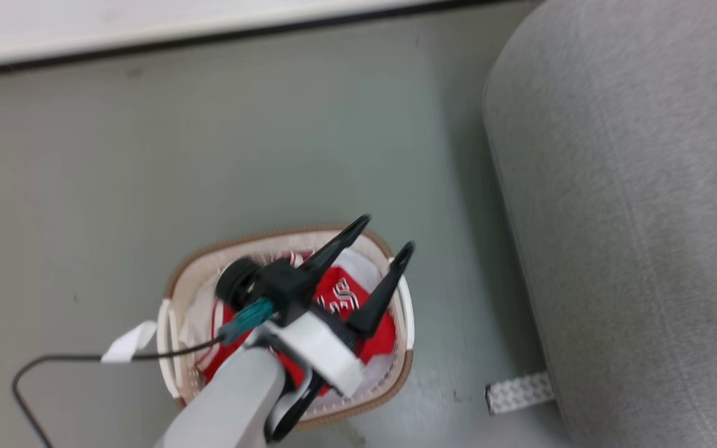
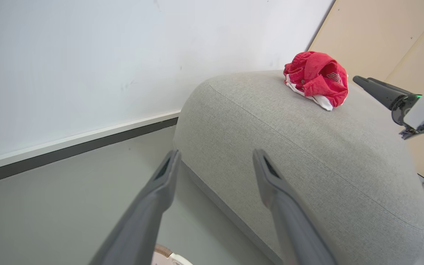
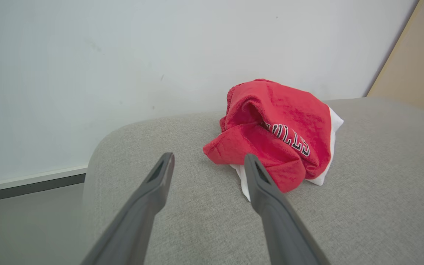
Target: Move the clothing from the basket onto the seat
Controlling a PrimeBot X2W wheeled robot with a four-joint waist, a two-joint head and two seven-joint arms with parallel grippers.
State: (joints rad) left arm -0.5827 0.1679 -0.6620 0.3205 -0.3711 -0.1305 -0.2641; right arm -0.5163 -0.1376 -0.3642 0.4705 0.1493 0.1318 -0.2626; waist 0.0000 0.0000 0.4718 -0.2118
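The white basket (image 1: 403, 367) with a tan rim stands on the floor left of the seat (image 1: 620, 186). Red clothing (image 1: 333, 292) with white lettering lies inside it. My left gripper (image 1: 386, 235) hovers above the basket, open and empty; in its own view the left gripper (image 2: 215, 158) points toward the grey seat (image 2: 307, 154). A second red garment (image 3: 278, 132) with white lettering and white trim lies crumpled on the seat (image 3: 363, 191). My right gripper (image 3: 209, 159) is open just in front of it, and the right fingertip overlaps the garment's lower edge. The same garment (image 2: 317, 79) and one right finger (image 2: 375, 89) show from the left wrist.
A white wall with a dark baseboard (image 1: 209, 37) runs behind the basket. A black cable (image 1: 53, 359) loops from my left gripper, above the floor. A patterned strip (image 1: 517, 392) lies by the seat's base. A tan panel (image 2: 374, 33) stands behind the seat.
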